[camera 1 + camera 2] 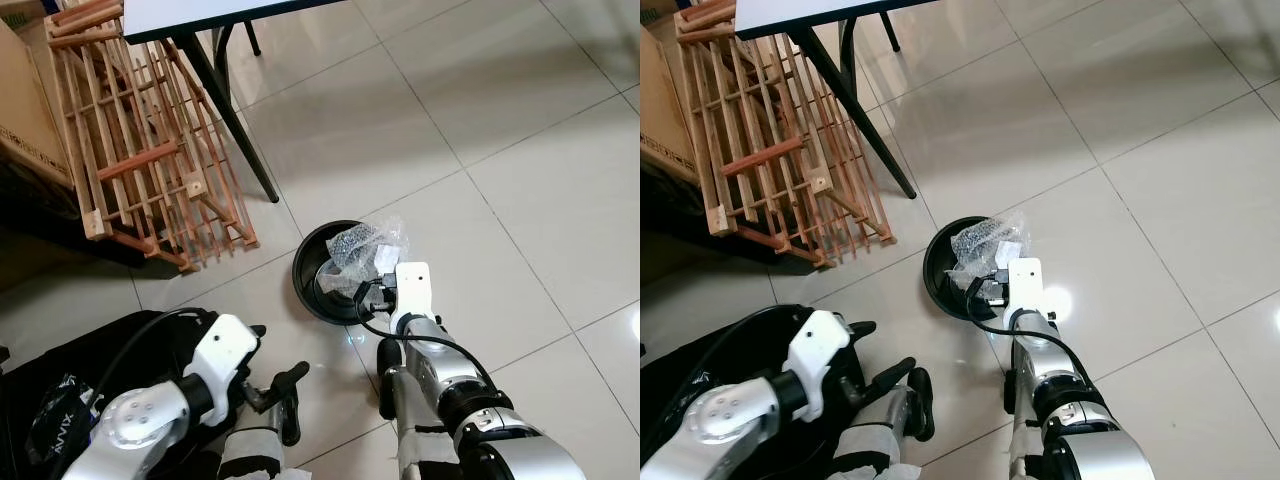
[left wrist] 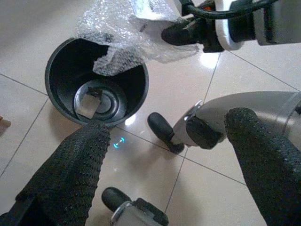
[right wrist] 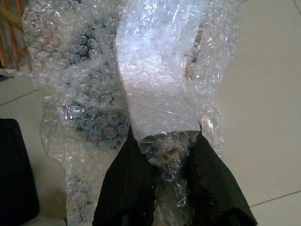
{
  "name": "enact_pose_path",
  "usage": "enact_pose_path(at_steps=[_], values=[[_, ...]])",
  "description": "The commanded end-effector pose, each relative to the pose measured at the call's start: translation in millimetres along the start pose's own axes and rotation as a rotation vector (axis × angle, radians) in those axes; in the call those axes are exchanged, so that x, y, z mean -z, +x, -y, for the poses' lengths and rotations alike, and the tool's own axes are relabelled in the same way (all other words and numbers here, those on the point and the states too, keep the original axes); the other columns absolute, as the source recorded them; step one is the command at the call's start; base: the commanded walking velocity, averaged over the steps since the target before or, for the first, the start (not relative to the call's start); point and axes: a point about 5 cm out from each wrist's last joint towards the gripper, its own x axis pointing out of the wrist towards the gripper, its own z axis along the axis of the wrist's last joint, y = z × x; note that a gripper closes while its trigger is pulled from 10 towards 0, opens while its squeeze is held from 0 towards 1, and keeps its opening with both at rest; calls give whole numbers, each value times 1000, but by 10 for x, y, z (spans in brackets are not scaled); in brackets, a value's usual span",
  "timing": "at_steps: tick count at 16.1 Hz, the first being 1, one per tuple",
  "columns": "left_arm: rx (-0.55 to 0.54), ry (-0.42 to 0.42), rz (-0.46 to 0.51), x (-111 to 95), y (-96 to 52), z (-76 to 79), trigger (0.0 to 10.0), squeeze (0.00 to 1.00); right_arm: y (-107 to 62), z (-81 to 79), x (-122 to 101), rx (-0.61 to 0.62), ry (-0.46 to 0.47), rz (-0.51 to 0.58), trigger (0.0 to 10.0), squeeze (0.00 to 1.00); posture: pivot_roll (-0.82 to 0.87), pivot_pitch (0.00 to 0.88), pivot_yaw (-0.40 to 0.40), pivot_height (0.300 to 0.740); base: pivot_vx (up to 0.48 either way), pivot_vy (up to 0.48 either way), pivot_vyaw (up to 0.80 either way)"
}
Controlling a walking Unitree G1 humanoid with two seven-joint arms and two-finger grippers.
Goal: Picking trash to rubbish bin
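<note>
A: Where is the trash, relative to the round black plastic rubbish bin [image 1: 320, 290]?

B: The crumpled sheet of clear bubble wrap [image 1: 365, 245] hangs over the rim of the bin, on the right side. Part of it is above the bin's opening and part of it lies outside, over the pale tiled floor [image 1: 520, 150].

A: Which end effector holds it?

B: The right end effector [image 3: 169, 176]. In the right wrist view its two black fingers [image 3: 127, 183] are closed on a bunched fold of the bubble wrap, with plastic pressed between them. The right arm reaches forward to the edge of the bin.

A: Is something inside the bin?

B: In the left wrist view a small flat piece [image 2: 88, 101] lies on the bottom of the bin. What it is, I cannot tell.

A: And the left end effector?

B: The left end effector [image 2: 174, 155] is low, on the near side of the bin and apart from it. Its fingers stand wide apart and hold nothing.

A: What else is near the bin?

B: Beyond the bin to the left, a wooden slatted rack [image 1: 140, 150] leans beside the black leg of a white tabletop [image 1: 200, 15]. A black bag [image 1: 60, 400] lies on the floor, on the robot's side of the bin and to the left.
</note>
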Motion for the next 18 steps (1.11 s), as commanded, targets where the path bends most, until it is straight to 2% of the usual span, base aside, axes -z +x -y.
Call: enact_pose_path(at_steps=[1,9,10,11,12,18], values=[[12,-20,-49,135,16,69,10000,0,-38,-58,188,-11,5,-58,10000,0,167,537,138,740,0,0,0],[23,-26,-53,170,21,131,10000,0,-37,-19,215,15,-10,-63,10000,0,173,544,142,740,0,0,0],[23,-26,-53,169,21,134,10000,0,-37,-19,210,16,-13,-57,10000,769,173,544,142,740,0,0,0],[22,-26,-52,169,21,135,10000,0,-36,-19,201,19,-27,-47,10000,1000,173,544,142,740,0,0,0],[21,-26,-54,170,10,135,10000,0,-36,-5,170,42,-51,-16,10000,1000,175,546,143,740,0,0,0],[16,-29,-66,203,-38,146,10000,0,-35,25,126,83,-56,24,10000,1000,183,556,147,740,0,0,0]])
